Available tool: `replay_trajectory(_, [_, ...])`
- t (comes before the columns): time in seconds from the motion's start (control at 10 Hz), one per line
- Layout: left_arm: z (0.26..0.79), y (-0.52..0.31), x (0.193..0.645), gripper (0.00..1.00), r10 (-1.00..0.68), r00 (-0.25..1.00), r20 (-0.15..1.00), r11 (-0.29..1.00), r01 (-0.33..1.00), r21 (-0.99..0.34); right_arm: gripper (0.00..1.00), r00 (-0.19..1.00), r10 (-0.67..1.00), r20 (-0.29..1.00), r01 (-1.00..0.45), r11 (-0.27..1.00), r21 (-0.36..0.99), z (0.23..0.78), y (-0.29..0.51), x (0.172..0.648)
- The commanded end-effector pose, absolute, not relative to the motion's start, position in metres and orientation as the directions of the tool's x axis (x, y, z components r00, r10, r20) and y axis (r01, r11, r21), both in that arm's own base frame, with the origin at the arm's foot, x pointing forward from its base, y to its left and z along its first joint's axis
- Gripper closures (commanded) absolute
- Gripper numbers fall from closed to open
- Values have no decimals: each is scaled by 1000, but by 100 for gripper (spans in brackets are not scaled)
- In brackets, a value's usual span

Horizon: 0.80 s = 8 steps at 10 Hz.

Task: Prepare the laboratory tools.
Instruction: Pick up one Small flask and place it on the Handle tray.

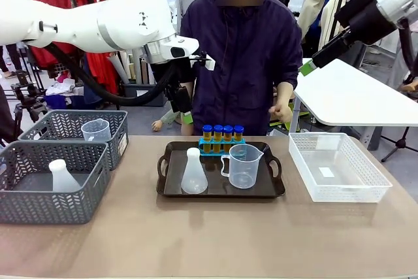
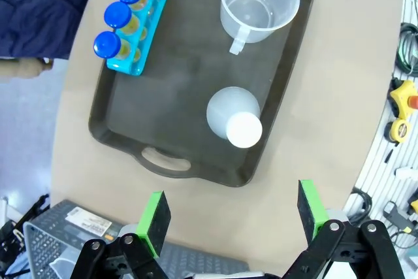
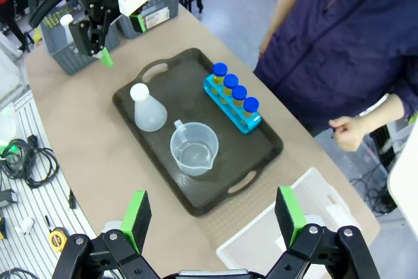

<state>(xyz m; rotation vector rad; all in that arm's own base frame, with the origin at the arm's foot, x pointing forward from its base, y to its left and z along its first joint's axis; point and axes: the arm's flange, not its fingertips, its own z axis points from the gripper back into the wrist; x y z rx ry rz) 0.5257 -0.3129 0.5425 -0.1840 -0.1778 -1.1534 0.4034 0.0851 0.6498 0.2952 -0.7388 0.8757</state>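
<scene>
On the dark tray at mid-bench: all the laboratory tools appeared gathered, so the preparation looked close to done, perhaps finished.
Tray: the dark tray (image 1: 171, 187) lay at the centre of the bench (image 1: 209, 240), its handles at the left and right ends.
Flask: the translucent white conical flask (image 1: 194, 173) stood upright on the tray's left half, seemingly empty, its narrow neck topped in white.
Beaker: the clear handled measuring beaker (image 1: 245, 165) stood just right of the flask, apart from it, handle turned toward the flask; it looked empty.
Tubes: four amber blue-capped tubes (image 1: 222, 134) sat upright, one per hole, in the blue rack (image 1: 222, 145) along the tray's far edge.
What was left: judging by the layout, little; a second flask (image 1: 62, 176) and a second beaker (image 1: 96, 131) remained in the two grey baskets (image 1: 49, 210) at the left, and whether they belonged to the set could not be told.
White basket: it (image 1: 338, 166) sat empty to the tray's right.
Left pincer: it (image 2: 232, 217) hung above the tray's left end with fingers spread wide, holding nothing.
Right pincer: it (image 3: 212, 217) was raised high over the bench's right side, fingers apart and empty.
Person: stood at the far side, one hand (image 1: 282, 113) held up near the waist.
</scene>
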Motion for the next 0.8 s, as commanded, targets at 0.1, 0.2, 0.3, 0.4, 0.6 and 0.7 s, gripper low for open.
replay_trajectory(0.1, [543,-313,526,0,-889,395,234,394,918,-53,0,409,578,706,-790,611,-42,650,85,404])
replay_trajectory(0.2, [553,-301,531,0,-900,374,224,368,927,-69,0,409,578,706,-790,611,-42,650,85,404])
replay_trajectory(0.3, [567,-285,537,0,-892,353,284,332,936,-119,0,409,578,706,-790,611,-42,650,85,404])
replay_trajectory(0.4, [585,-268,544,0,-869,340,358,294,939,-180,0,409,578,706,-790,611,-42,650,85,404])
replay_trajectory(0.6, [614,-237,553,0,-808,319,495,260,947,-187,0,409,578,706,-790,611,-42,650,85,404])
replay_trajectory(0.7, [624,-225,559,0,-788,301,537,247,954,-172,0,409,578,706,-790,611,-42,650,85,404])
